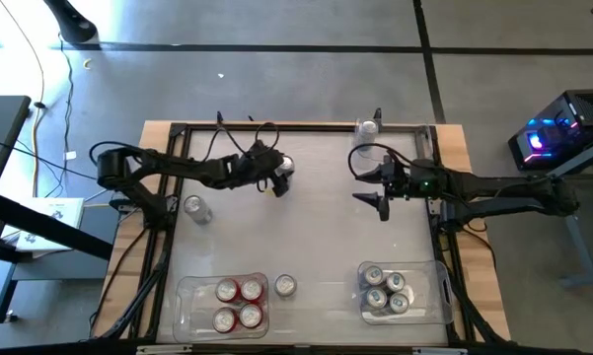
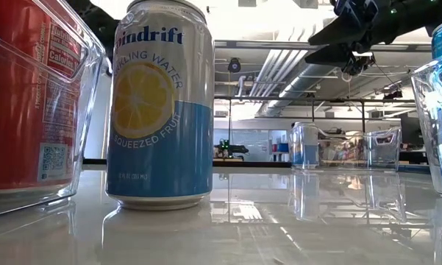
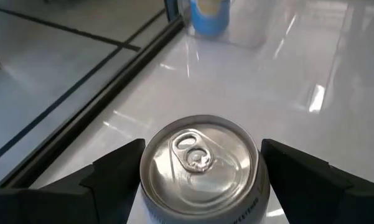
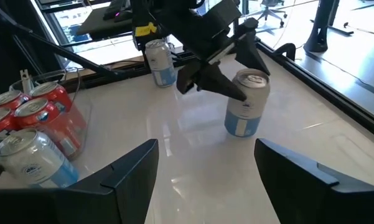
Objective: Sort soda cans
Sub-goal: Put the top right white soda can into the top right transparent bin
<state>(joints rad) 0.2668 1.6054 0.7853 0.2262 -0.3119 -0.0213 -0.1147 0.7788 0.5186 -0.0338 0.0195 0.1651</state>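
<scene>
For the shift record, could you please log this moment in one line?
left gripper: jaws open around upright can | right gripper: open, empty, mid-table | red cans: binned

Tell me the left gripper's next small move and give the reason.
Probably close on the can. The left gripper is open with a finger on either side of the upright can, so nothing is gripped yet. The right gripper hangs open, apart from it.
</scene>
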